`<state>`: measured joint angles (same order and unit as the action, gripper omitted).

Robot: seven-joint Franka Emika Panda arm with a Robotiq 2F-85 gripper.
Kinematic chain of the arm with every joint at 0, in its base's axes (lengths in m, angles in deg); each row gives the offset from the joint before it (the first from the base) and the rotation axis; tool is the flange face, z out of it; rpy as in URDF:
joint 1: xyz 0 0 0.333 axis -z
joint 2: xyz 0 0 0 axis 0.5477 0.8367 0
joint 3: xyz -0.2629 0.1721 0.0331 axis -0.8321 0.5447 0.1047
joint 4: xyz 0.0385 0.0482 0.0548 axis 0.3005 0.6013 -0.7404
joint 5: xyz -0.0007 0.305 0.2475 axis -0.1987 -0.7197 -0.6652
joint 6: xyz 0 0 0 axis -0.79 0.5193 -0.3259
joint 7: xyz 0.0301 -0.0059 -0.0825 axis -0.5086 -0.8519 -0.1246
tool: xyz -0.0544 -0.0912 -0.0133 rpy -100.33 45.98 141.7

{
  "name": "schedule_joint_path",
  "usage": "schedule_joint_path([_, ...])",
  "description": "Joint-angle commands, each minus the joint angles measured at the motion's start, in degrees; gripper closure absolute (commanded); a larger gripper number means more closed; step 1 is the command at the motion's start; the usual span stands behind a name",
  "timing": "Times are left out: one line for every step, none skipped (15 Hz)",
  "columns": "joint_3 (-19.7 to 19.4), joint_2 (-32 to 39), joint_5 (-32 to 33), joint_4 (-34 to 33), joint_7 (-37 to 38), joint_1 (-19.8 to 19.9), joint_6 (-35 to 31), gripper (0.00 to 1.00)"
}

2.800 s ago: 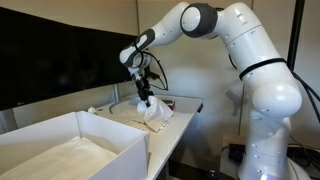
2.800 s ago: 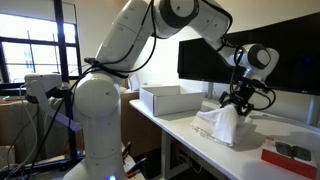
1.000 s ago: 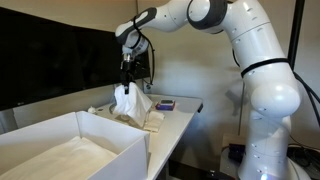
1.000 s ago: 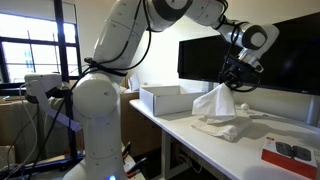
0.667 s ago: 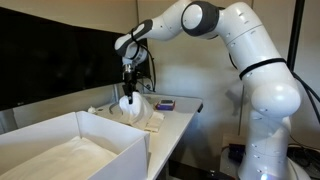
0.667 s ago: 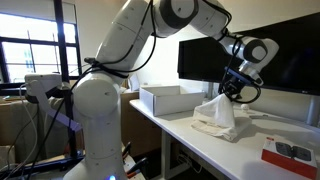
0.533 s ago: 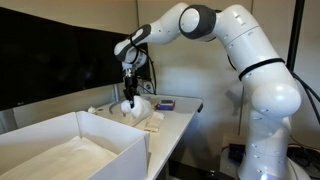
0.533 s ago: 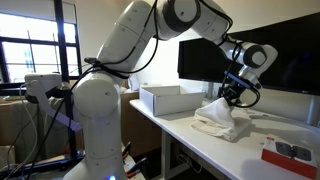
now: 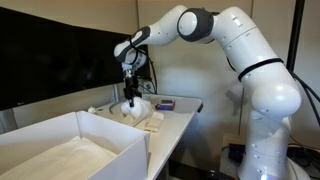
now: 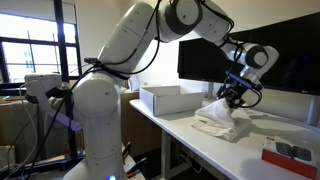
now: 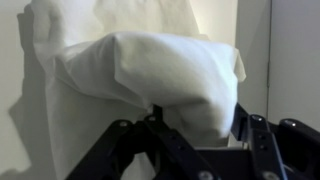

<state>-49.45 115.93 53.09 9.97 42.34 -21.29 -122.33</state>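
Note:
A crumpled white cloth (image 9: 142, 113) (image 10: 220, 121) lies in a heap on the white table (image 10: 200, 150), beyond the box. My gripper (image 9: 128, 101) (image 10: 229, 98) points down onto the top of the heap. In the wrist view the cloth (image 11: 140, 70) bulges between the black fingers (image 11: 247, 122), which stand well apart; the gripper (image 11: 200, 125) is open, with a fold of cloth still resting in the gap. The underside of the cloth and the left fingertip are hidden by fabric.
A large open white box (image 9: 70, 145) (image 10: 165, 100) stands on the table beside the cloth. A small flat item (image 9: 165, 104) lies behind the heap. A red and black object (image 10: 290, 153) sits near the table's end. A dark screen (image 10: 260, 45) hangs behind.
The gripper came down with the lifted cloth, setting it back on the heap. Its fingers have since spread apart, and the cloth has slumped.

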Motion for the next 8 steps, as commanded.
schedule_joint_path([-0.31,-3.73,-0.21,-1.11,-1.57,2.32,4.08,0.04])
schedule_joint_path([-0.52,-4.47,-0.44,-1.22,-2.7,3.16,5.28,0.02])
schedule_joint_path([-0.8,-5.33,-0.57,-1.05,-4.26,4.03,5.82,0.0])
schedule_joint_path([-1.35,-6.39,-0.35,-0.16,-6.94,5.4,6.76,0.0])
schedule_joint_path([-1.72,-6.69,-0.21,-0.11,-9.18,6.36,8.28,0.0])
schedule_joint_path([-2.16,-6.98,-0.23,0.31,-11.61,7.37,9.43,0.0])
schedule_joint_path([-2.37,-7.37,-0.42,1.23,-14.66,8.43,10.59,0.0])
schedule_joint_path([-2.53,-7.77,-0.77,2.09,-17.77,9.5,11.34,0.0])
